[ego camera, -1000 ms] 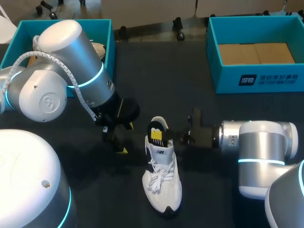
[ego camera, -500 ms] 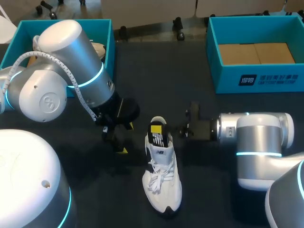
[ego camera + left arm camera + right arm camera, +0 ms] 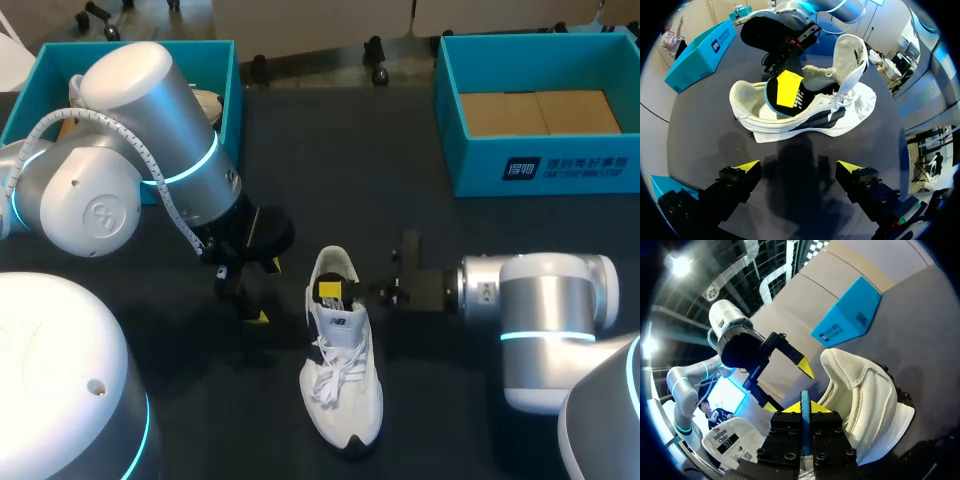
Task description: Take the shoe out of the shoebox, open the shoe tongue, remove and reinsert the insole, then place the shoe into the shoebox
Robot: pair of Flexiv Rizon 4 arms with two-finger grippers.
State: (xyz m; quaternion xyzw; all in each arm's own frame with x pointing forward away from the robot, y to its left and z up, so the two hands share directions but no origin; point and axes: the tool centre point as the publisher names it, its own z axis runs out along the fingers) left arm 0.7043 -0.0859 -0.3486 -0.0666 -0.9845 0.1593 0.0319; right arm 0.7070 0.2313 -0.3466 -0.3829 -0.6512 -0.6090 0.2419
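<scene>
1. White lace-up sneaker with black side panels [image 3: 342,398] sits on its sole on the dark tabletop [image 3: 330,170], outside both boxes, between the two grippers.
2. Its padded white tongue [image 3: 851,55] stands lifted away from the opening, ahead of the left gripper [image 3: 799,168] and off to one side.
3. Sticking partly out of the heel opening is a black insole with a teal edge, standing tilted.
4. Reaching in from the far side of the sneaker, the right gripper [image 3: 805,409] has its jaws pressed together on the insole's thin teal edge, one yellow tip on each face.
5. The left gripper hovers just beside the sneaker with its jaws spread wide and nothing between them. The sneaker's side lies ahead of them, apart from both tips.
6. An open teal cardboard shoebox with a brown floor [image 3: 447,120] sits well beyond the right gripper, at the table's far edge.
7. A second teal box [image 3: 233,95] sits behind the left gripper, partly hidden by that arm. Its pale contents cannot be made out.
</scene>
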